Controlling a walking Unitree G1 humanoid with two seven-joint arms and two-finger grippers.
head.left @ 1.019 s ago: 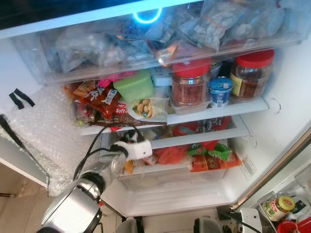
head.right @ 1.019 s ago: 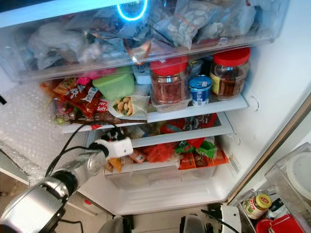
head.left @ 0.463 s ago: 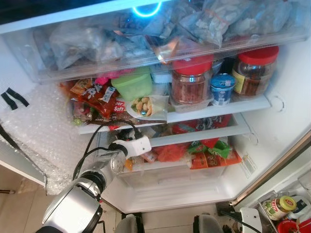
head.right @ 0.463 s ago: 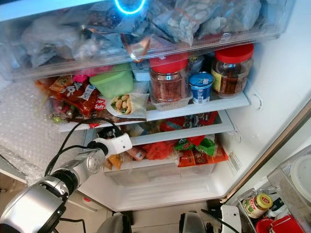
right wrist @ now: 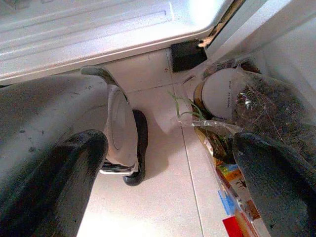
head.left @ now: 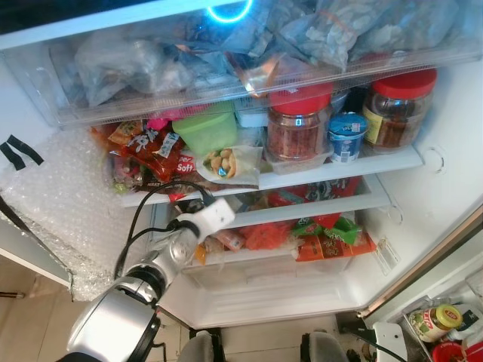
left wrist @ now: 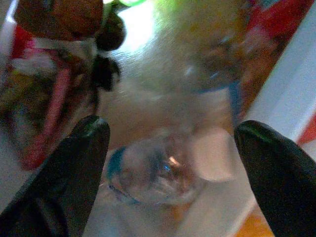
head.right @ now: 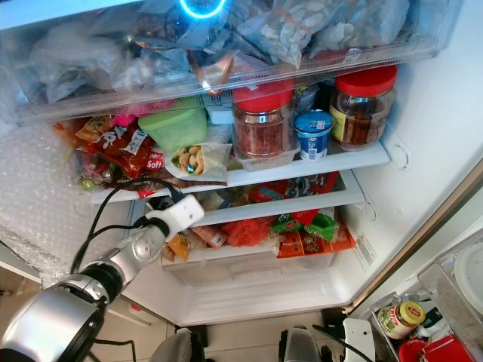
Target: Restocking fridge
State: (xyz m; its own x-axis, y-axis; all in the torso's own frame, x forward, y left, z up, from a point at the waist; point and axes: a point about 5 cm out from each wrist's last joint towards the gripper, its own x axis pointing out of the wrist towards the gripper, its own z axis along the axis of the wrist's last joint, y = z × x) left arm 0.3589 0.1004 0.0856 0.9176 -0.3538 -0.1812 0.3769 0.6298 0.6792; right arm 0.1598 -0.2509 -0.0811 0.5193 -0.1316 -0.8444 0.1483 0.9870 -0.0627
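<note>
Head views: the fridge stands open and crowded. The left arm has hardly shifted over the last second, and its white wrist sits at the front lip of the middle shelf, at about 7 o'clock from the nut bag. Red-lidded jars and a blue cup stand at 2 o'clock from it, untouched.

Left wrist view: the left gripper has its fingers spread wide. Between them lies a blurred clear wrapped item, beside a red packet; whether either finger touches it I cannot tell. Probably this is the item being stocked, now resting inside and released, or about to be.

Right wrist view: the right gripper hangs idle over the tiled floor, fingers apart, with the fridge door's shelf of jars and bags at 3 o'clock.
</note>
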